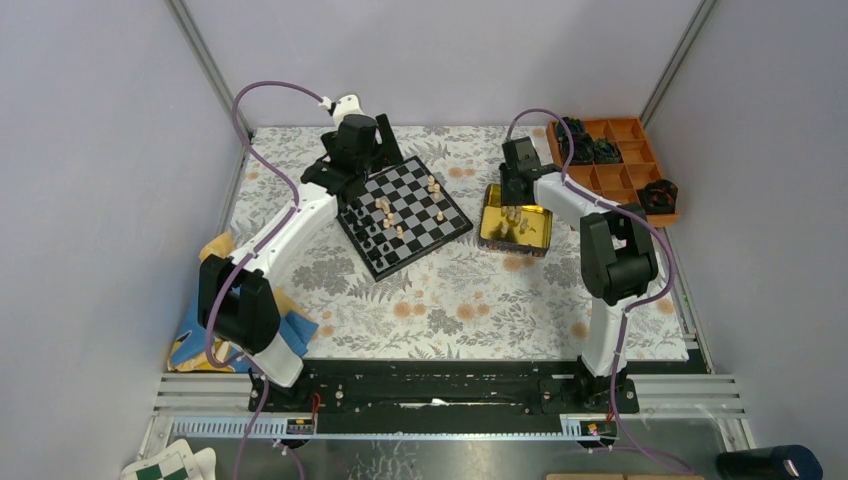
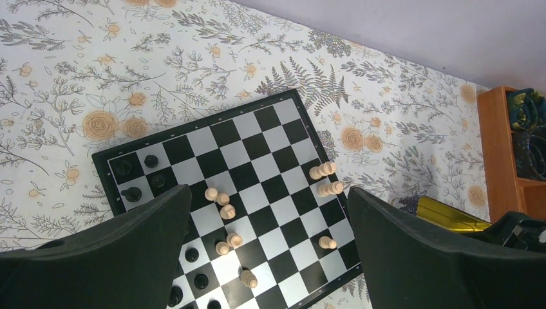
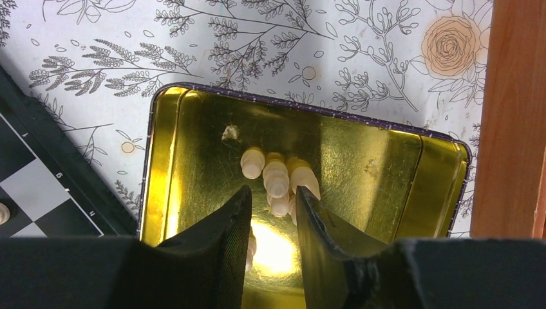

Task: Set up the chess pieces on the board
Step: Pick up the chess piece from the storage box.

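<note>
The board [image 1: 405, 215] lies tilted at the middle back of the floral table. Tan chess pieces [image 1: 385, 210] stand scattered on it, with several black ones [image 1: 365, 240] along its near-left side. My left gripper [image 1: 352, 170] hovers above the board's far-left corner, wide open and empty [image 2: 269, 193]. Below it I see the board [image 2: 257, 148], tan pieces [image 2: 222, 199] and black pieces [image 2: 132, 193]. My right gripper [image 3: 273, 193] is lowered into the gold tin [image 3: 360, 161]. Its jaws stand narrowly apart around the tan pieces [image 3: 275, 177] clustered there.
An orange compartment tray [image 1: 620, 150] with bulky black objects sits at the back right, close beside the tin [image 1: 540, 235]. A blue and yellow cloth [image 1: 195, 340] lies by the left arm's base. A green-and-white checkered item [image 1: 165, 465] rests off the table, front left.
</note>
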